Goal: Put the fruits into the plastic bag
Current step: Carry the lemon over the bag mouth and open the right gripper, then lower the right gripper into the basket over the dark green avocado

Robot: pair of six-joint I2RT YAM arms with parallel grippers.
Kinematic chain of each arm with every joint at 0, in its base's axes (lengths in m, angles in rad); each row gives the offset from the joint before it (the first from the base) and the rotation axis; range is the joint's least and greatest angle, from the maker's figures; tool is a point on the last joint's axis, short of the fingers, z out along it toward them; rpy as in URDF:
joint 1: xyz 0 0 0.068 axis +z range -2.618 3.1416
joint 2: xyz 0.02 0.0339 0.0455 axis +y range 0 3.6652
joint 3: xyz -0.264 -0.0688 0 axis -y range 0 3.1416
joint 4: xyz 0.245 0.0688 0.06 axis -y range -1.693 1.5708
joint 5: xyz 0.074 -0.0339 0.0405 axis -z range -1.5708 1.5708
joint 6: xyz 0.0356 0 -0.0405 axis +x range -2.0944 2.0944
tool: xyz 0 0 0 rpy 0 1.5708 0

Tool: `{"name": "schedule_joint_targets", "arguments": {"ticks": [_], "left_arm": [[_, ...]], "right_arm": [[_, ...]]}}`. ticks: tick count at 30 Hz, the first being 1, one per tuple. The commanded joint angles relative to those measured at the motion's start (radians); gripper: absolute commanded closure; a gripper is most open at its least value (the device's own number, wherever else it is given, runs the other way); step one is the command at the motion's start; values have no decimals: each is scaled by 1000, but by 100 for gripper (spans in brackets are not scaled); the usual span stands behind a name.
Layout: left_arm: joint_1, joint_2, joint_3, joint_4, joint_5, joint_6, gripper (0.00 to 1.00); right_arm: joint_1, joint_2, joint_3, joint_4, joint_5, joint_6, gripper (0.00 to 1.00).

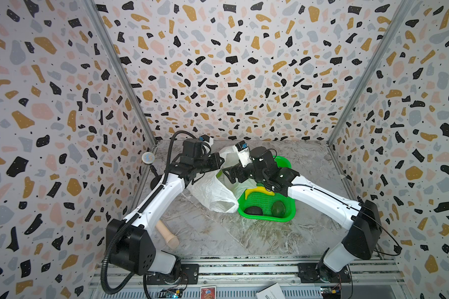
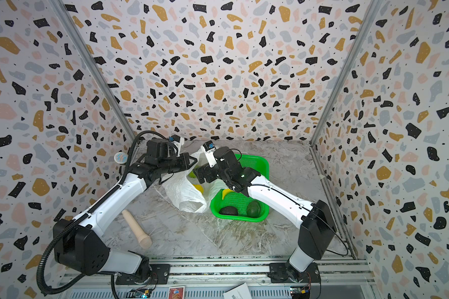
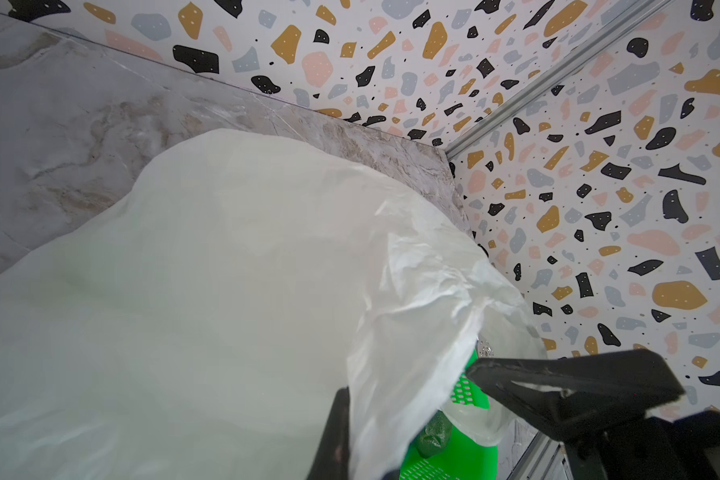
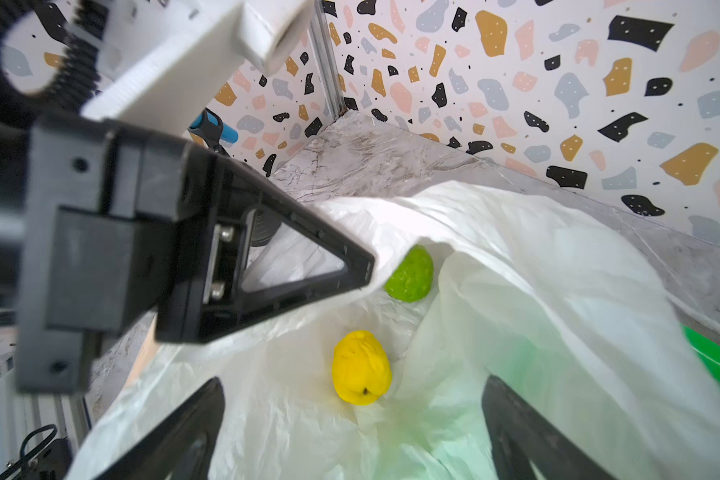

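The white plastic bag (image 1: 214, 190) (image 2: 184, 192) lies beside the green basket (image 1: 266, 220), its mouth held up. My left gripper (image 1: 221, 160) (image 4: 364, 268) is shut on the bag's rim (image 3: 412, 332). My right gripper (image 1: 227, 174) (image 4: 354, 380) hangs open over the mouth with nothing between its fingers. Inside the bag lie a yellow lemon (image 4: 361, 368) (image 2: 198, 188) and a light green bumpy fruit (image 4: 410, 274). In the basket are a banana (image 1: 258, 192), a blackish avocado (image 1: 253, 211) and a dark green avocado (image 1: 278, 209).
A beige peg (image 1: 167, 234) lies near my left arm's base. A blue toy microphone (image 1: 148, 158) stands by the left wall. Patterned walls enclose three sides. A metal rail (image 1: 244, 259) runs along the front.
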Motion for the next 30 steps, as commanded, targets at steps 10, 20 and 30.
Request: {"name": "schedule_joint_targets", "arguments": {"ticks": [10,20,30], "left_arm": [[5,4,0,46,13,1,100],[5,17,3,44,12,-1,100],[6,5,-9,40,-1,-1,100]], "right_arm": [[-228,-526,-490,8,179,145,8],[-227,-373,-522,-292,100,129,11],[-227,-212,-466,-375,155,118,10]]}}
